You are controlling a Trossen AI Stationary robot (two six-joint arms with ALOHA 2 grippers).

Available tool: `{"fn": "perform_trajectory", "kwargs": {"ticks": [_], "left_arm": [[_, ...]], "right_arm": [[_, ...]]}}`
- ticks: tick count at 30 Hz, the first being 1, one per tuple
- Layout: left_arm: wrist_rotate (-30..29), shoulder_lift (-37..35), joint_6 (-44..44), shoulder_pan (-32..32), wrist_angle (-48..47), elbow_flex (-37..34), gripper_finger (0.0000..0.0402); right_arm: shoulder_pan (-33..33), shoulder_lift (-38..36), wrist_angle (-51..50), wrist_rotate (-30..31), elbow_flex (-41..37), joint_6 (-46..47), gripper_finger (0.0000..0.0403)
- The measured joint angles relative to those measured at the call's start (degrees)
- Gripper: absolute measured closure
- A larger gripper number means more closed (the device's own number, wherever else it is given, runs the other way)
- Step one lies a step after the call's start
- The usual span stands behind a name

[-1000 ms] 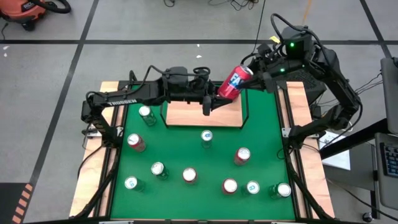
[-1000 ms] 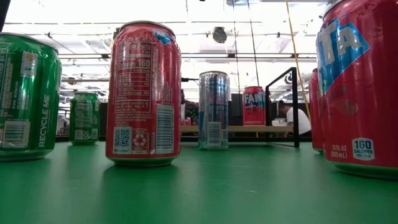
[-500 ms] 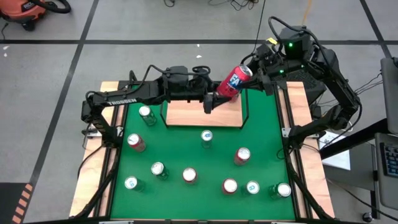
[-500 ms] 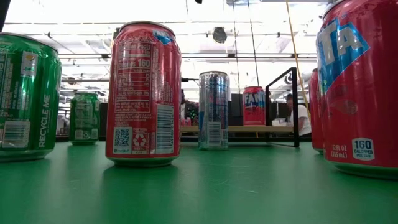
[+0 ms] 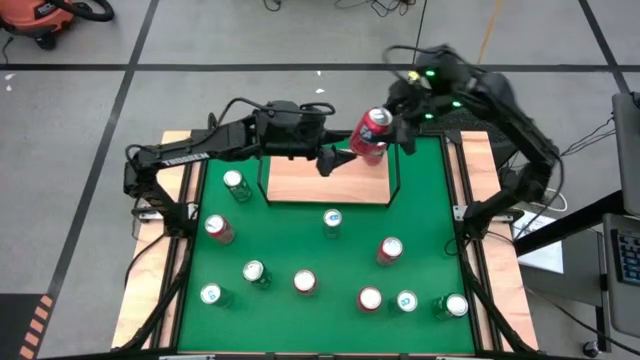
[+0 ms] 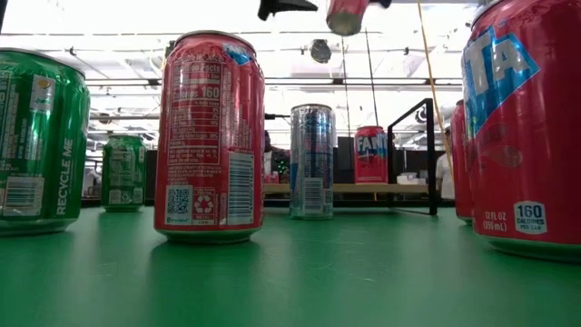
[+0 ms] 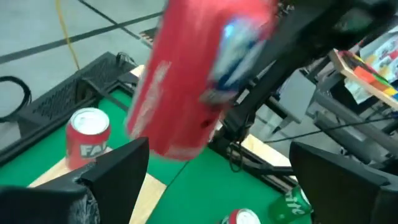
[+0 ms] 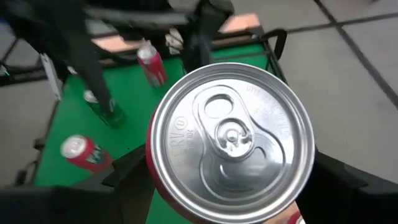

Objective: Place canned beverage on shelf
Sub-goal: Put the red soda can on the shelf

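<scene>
Currently the right gripper (image 5: 385, 130) clamps a red Fanta can (image 5: 369, 134) in the air above the shelf (image 5: 325, 183), upper centre of the high view. Beside it the left gripper (image 5: 330, 160) hovers with fingers spread and empty. One Fanta can (image 6: 369, 154) already stands on the shelf; setting this one down remains.

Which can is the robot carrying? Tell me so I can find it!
Find the light-wood shelf at the far end of the green table. Above its right end, the right gripper holds a red can. It alone is in the air; the others stand down.

A person (image 6: 445, 168) sits, apparently, beyond the table (image 5: 495, 290); an orange vacuum (image 5: 45, 15) stands on the floor.
</scene>
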Motion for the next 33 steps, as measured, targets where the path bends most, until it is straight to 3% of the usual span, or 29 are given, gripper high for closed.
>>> {"fn": "perform_trajectory", "kwargs": {"ticks": [3,17,25,33], "left_arm": [[-0.8,-2.3,-1.1,0.8,-4.3,0.0,0.0014],[-1.6,-7.9,1.2,1.2,-17.7,-0.1,0.0013],[-2.2,-8.0,3.3,0.8,-19.5,-0.1,0.0013],[-5.2,-7.4,3.6,1.1,-19.4,-0.1,0.0013]], "right_arm": [[-1.5,3.6,0.3,-2.8,0.0,-2.6,0.0111],[-4.0,18.0,1.7,-2.9,0.0,-16.7,0.0109],[-4.1,23.5,1.2,3.7,0.0,-24.1,0.0109],[-5.1,28.8,0.2,3.6,0.0,-25.4,0.0109]]}}
